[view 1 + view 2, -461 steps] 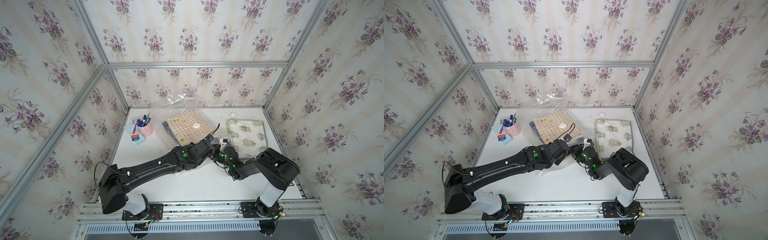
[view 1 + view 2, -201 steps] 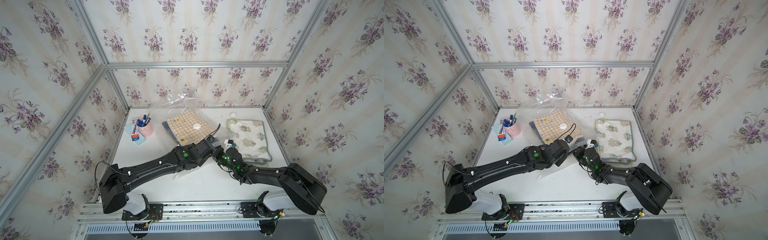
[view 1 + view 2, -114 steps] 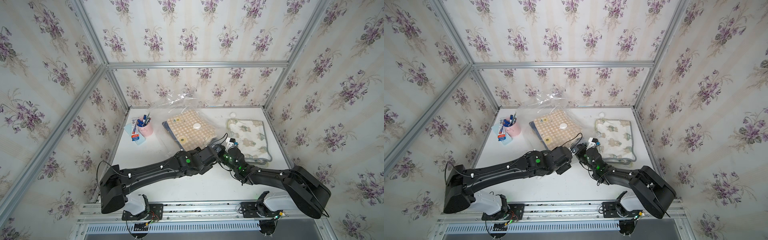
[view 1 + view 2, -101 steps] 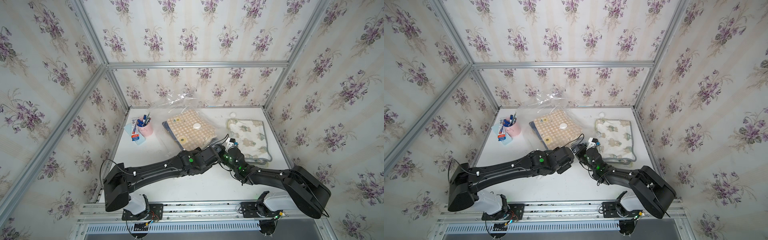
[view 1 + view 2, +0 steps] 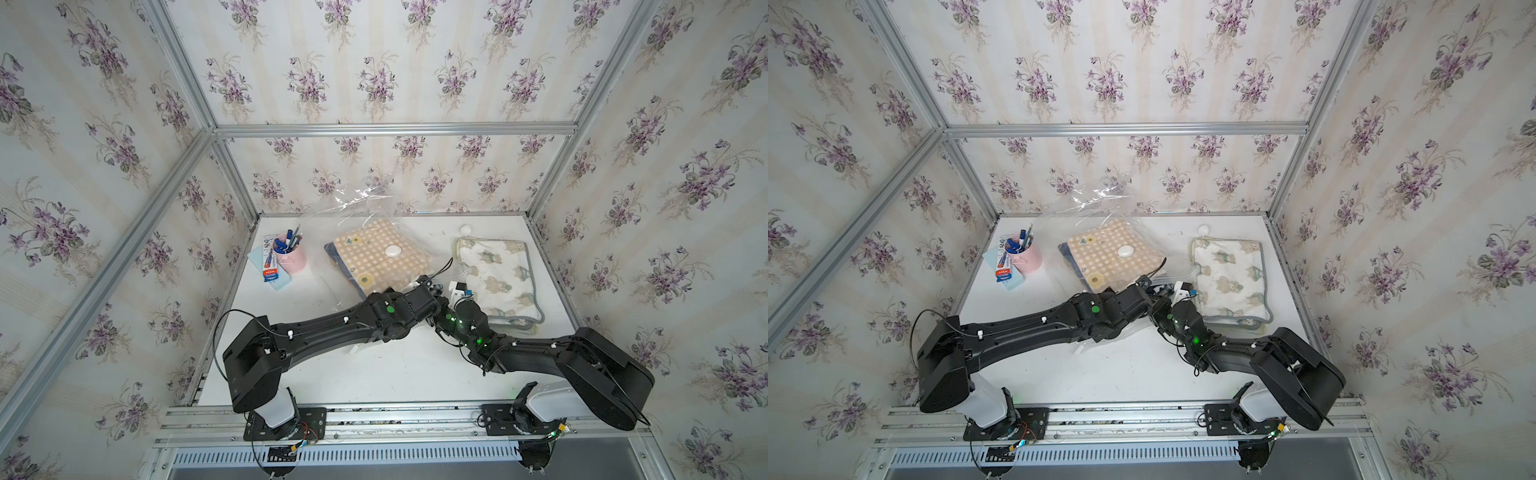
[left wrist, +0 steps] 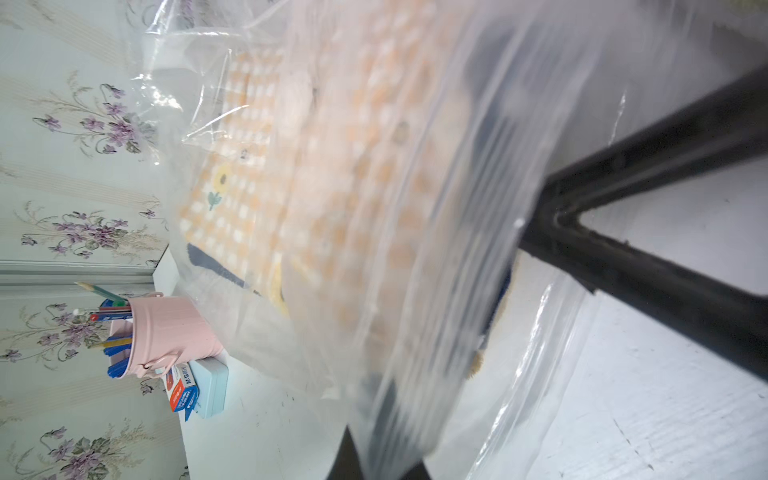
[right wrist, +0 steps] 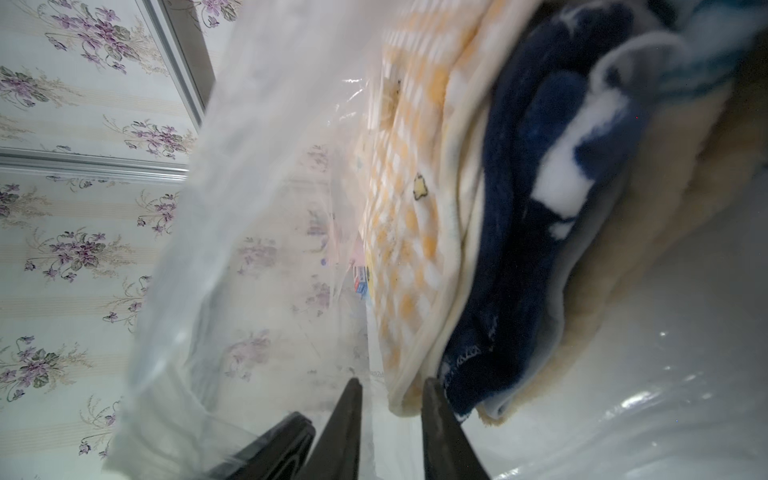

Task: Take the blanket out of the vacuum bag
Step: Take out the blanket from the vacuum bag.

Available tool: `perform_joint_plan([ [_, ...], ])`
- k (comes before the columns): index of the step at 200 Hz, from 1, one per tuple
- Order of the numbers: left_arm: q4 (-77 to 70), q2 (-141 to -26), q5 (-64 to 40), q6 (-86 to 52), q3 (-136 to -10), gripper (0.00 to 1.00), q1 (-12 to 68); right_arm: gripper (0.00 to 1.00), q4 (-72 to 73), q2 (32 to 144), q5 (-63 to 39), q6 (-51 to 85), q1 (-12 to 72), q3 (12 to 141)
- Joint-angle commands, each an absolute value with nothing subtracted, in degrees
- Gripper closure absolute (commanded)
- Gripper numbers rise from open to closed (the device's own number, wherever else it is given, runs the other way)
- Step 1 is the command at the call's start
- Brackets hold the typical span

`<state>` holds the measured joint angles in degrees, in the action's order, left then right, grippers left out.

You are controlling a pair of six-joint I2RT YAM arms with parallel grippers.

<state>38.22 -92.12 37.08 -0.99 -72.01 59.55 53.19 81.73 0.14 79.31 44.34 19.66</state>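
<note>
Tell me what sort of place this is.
Probably a robot test booth dressed as a home, not a real room: floral wallpaper panels in an aluminium frame, two robot arms bolted to a rail at a white table holding a vacuum bag and pen cup.

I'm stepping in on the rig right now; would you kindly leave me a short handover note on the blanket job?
Left gripper: shut, pinching the vacuum bag at its mouth, upper layer lifted.
Right gripper: open, inside the mouth, at a corner of the checked blanket, not gripping.
Done: bag mouth opened.
To do: grip the blanket and pull it out; it is still inside.
Bear-print cloth lies outside, beside the bag.
</note>
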Motion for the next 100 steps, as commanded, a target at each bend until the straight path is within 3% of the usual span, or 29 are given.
perform_joint_plan([
  [1,36.22,-90.26,37.73,-1.76,-71.55,0.96,58.77,0.75,57.39,83.75,0.0,80.16,44.75,20.4],
  [100,36.74,-88.77,33.49,-2.12,-71.94,0.94,58.12,0.69,59.23,97.39,2.11,81.89,44.39,27.77],
])
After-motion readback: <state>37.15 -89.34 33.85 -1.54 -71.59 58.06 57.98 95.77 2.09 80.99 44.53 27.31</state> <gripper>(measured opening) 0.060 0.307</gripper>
